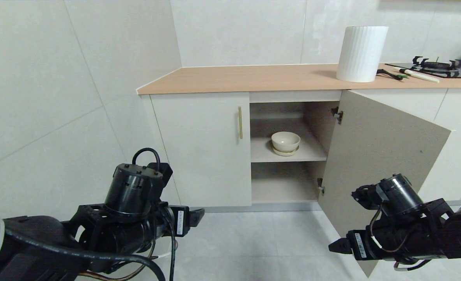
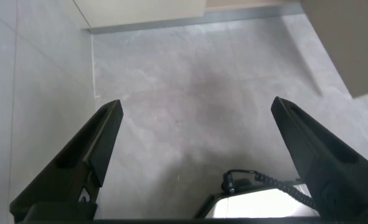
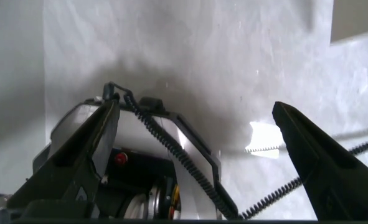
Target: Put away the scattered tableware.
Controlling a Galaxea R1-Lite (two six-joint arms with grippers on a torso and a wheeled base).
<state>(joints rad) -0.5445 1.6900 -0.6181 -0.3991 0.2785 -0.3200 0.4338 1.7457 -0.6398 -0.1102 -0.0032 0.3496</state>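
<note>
Head view: cream bowl (image 1: 285, 141) sits on a small plate (image 1: 285, 152) on the upper shelf (image 1: 312, 154) of the base cabinet, toward the middle of the shelf, upright. Cabinet's right door (image 1: 378, 156) is swung wide open toward me; its left door (image 1: 203, 148) is closed, with a slim gold handle (image 1: 240, 122) by the inner edge. Wooden counter (image 1: 254, 78) runs above. On it stands a white ribbed cylinder (image 1: 361, 53), with a couple of utensils (image 1: 415, 74) lying just beside it and a black stove (image 1: 437, 66) at the far right end. Both my arms are low in front of the cabinet, well apart from the bowl, one on each side of the opening. My right arm is close to the lower edge of the open door. Left wrist view: my left hand (image 2: 196, 109) is released, fingers (image 2: 90, 149) spread wide over the grey tiled floor (image 2: 190, 68). Right wrist view: my right hand (image 3: 196, 112) is released too, fingers (image 3: 314, 155) wide apart, pointing down at the floor.
</note>
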